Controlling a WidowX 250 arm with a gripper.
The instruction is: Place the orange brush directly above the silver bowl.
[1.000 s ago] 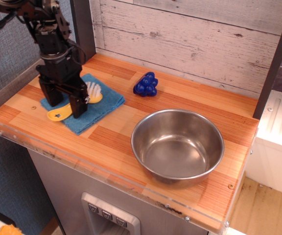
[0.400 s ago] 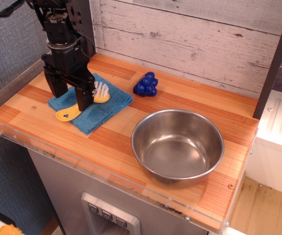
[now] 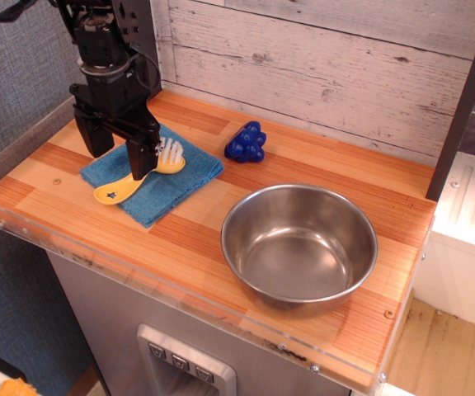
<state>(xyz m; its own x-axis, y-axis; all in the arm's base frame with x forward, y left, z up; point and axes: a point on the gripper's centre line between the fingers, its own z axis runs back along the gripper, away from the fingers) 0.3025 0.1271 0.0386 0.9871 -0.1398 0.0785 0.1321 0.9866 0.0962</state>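
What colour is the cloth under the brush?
Blue: the square cloth under the yellow-orange plastic brush, in observation.image.

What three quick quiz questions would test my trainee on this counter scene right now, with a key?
1. True or false: the small yellow-orange plastic brush lies inside the large round stainless-steel bowl.
2. What does the brush rest on? A) bare wooden counter B) the blue folded cloth C) the bowl's rim
3. Fill in: the dark blue knobbly toy sits on the wooden counter between the cloth and the ____ wall.

Key:
1. False; it lies on the cloth, below the black gripper, well left of the bowl.
2. B
3. back (grey plank wall)
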